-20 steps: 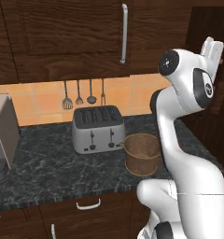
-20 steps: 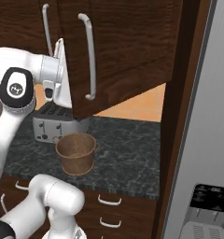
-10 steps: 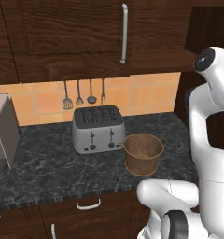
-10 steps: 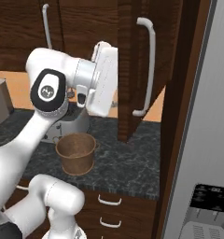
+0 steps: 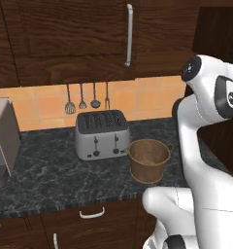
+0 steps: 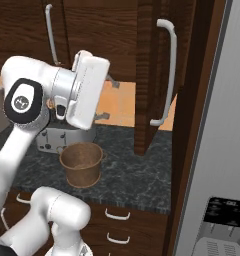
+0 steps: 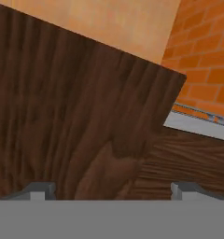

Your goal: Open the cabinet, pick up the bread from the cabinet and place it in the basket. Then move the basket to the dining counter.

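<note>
One cabinet (image 6: 142, 75) door has swung wide since a second ago, so with jaws spread empty, reaching inside for the bread comes next.

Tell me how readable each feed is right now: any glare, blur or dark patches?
Left base view: even light, sharp, no glare; basket and toaster crisp. Right base view: sharp; open cabinet door dark against the pale fridge side. Hand view: soft, close on dark wood grain; gripper tips wide apart, barely showing.
</note>
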{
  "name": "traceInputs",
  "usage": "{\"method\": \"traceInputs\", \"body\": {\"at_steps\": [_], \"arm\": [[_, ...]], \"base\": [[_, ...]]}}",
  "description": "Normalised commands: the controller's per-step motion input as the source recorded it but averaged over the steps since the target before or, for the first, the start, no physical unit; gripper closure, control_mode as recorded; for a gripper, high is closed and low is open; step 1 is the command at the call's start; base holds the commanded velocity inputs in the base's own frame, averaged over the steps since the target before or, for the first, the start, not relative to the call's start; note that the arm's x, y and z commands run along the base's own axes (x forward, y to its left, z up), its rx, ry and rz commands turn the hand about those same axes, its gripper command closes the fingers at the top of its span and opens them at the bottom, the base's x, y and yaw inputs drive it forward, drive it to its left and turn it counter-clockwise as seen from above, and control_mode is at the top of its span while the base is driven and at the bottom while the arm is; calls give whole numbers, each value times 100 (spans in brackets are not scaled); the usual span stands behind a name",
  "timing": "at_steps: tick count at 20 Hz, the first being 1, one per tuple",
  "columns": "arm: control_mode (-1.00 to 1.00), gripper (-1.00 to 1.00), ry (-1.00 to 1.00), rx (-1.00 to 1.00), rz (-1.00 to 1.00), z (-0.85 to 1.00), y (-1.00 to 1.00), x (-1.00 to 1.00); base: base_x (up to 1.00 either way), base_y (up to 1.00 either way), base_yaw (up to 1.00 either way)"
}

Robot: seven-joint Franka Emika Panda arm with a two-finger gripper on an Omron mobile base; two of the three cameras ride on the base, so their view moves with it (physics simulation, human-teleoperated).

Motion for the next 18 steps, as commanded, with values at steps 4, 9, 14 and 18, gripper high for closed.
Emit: {"method": "traceInputs", "body": {"at_steps": [4,9,14,18], "arm": [[-100,-100,0,0,12,-4,100,-7],[-100,-100,10,-10,40,13,84,-12],[-100,-100,27,-18,61,14,31,-1],[-100,-100,37,-22,64,11,33,0]], "base": [[0,0,0],[0,0,0],[0,0,0],[0,0,0]]}}
